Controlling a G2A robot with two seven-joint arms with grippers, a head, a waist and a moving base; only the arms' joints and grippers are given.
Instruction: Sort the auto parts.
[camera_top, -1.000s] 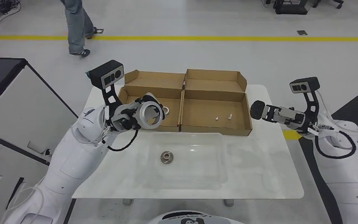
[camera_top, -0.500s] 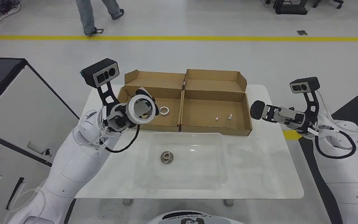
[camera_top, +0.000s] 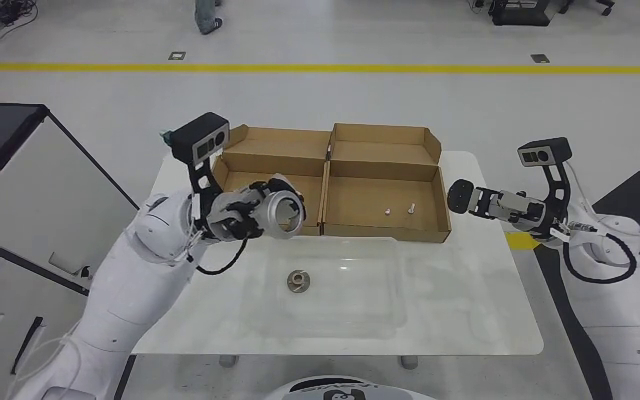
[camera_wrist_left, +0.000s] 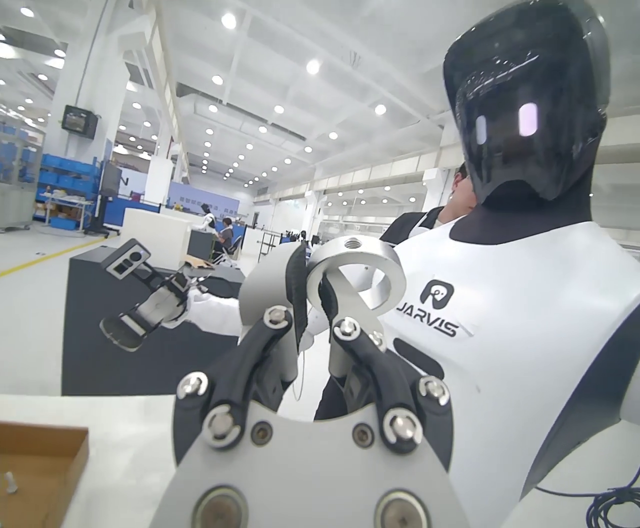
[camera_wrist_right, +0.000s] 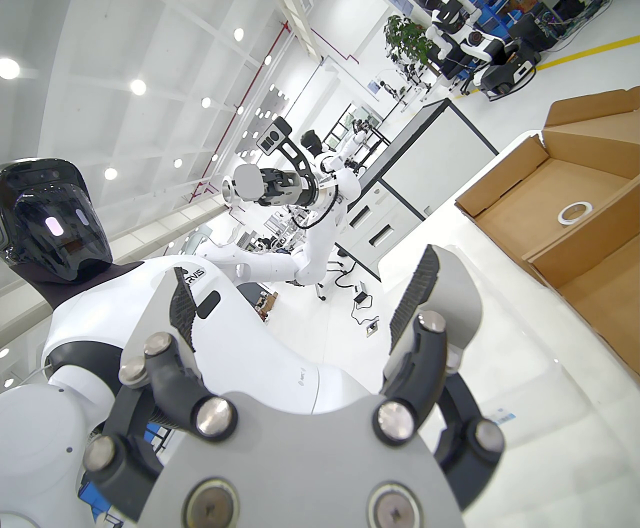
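Observation:
My left gripper (camera_top: 270, 213) is shut on a thick metal ring (camera_top: 281, 203), held in the air over the near edge of the left cardboard box (camera_top: 240, 165). In the left wrist view one finger (camera_wrist_left: 327, 295) passes through the ring (camera_wrist_left: 380, 257) and the other presses on its outside. My right gripper (camera_top: 460, 196) hangs open and holds nothing beside the right edge of the right cardboard box (camera_top: 350, 205); its pads (camera_wrist_right: 422, 280) stand wide apart. That box holds two small bolts (camera_top: 388, 212). A round metal part (camera_top: 298, 282) lies in the clear tray (camera_top: 370, 300).
A flat white ring (camera_wrist_right: 575, 211) lies on the floor of the left box. Both boxes have their lids folded back toward the far side. The white table (camera_top: 470, 300) has bare room to the right of the tray.
The left arm swung the metal ring first toward the left box's left side, then back right and nearer the tray, turning it. The right arm has kept still.

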